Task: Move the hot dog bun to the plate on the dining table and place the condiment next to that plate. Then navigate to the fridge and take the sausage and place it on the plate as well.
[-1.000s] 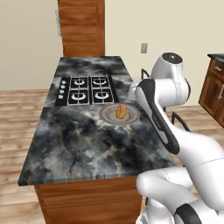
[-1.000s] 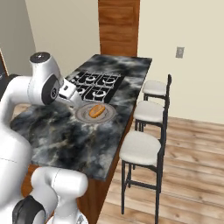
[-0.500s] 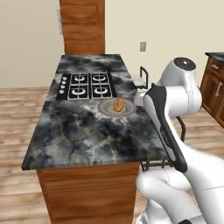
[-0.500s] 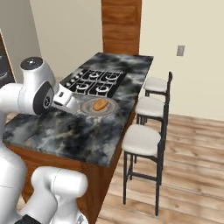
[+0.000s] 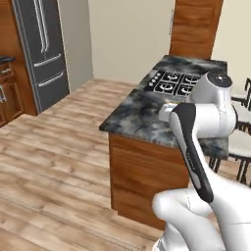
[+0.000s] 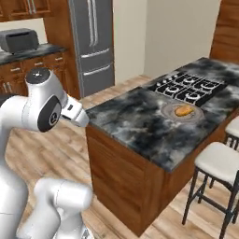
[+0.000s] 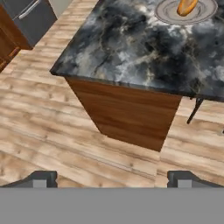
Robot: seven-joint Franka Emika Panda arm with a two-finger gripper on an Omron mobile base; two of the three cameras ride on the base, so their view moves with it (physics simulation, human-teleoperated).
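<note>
Hand view shows you the gripper (image 7: 112, 177) with jaws spread wide, empty, above the wood floor (image 7: 52, 131); the oblong orange-tan hot dog bun (image 7: 187, 6) lies on the pale round plate (image 7: 168, 14); both sit on the dark marbled dining table (image 7: 131, 48).

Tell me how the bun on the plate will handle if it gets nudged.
The small oblong orange-tan bun has a rounded shape, so it may roll sideways. It looks light and would probably slide easily. The round, shallow pale grey plate has a slightly raised rim that would likely check it.
</note>
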